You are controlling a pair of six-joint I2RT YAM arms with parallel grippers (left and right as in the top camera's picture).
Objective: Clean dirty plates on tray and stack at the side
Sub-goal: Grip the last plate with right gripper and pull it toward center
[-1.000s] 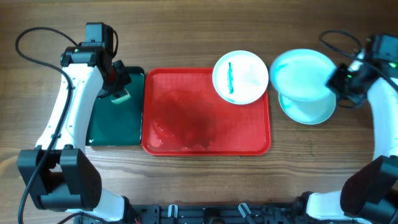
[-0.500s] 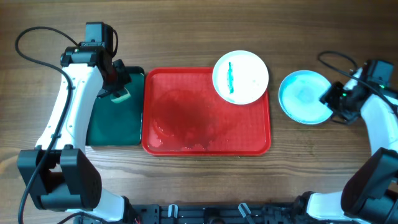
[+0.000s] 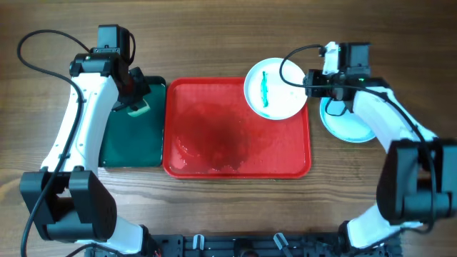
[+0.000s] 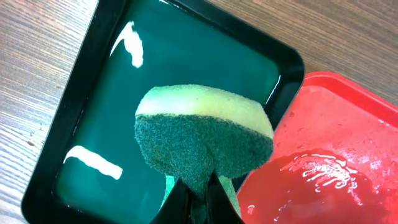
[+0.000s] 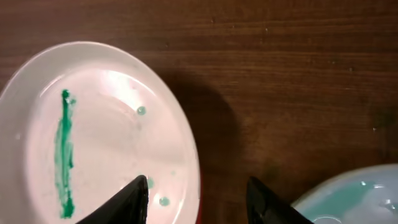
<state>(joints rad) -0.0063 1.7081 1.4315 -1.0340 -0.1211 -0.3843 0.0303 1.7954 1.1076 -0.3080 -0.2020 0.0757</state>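
A white plate (image 3: 276,88) with a green smear sits on the far right corner of the red tray (image 3: 235,135), overhanging its rim. My right gripper (image 3: 309,82) is open and straddles the plate's right rim; the right wrist view shows the plate (image 5: 93,130) between my jaws (image 5: 199,199). Pale blue plates (image 3: 350,121) are stacked on the table right of the tray, partly under my right arm. My left gripper (image 3: 134,106) is shut on a green-and-yellow sponge (image 4: 205,134) above the dark green tray (image 4: 93,93).
The red tray's floor is wet and shiny, as also seen in the left wrist view (image 4: 336,155). The dark green tray (image 3: 128,143) holds liquid and sits against the red tray's left side. Cables loop along my two arms.
My right gripper set a pale blue plate onto the stack at the right, let go, and moved left to the smeared plate's rim. The left arm has not moved.
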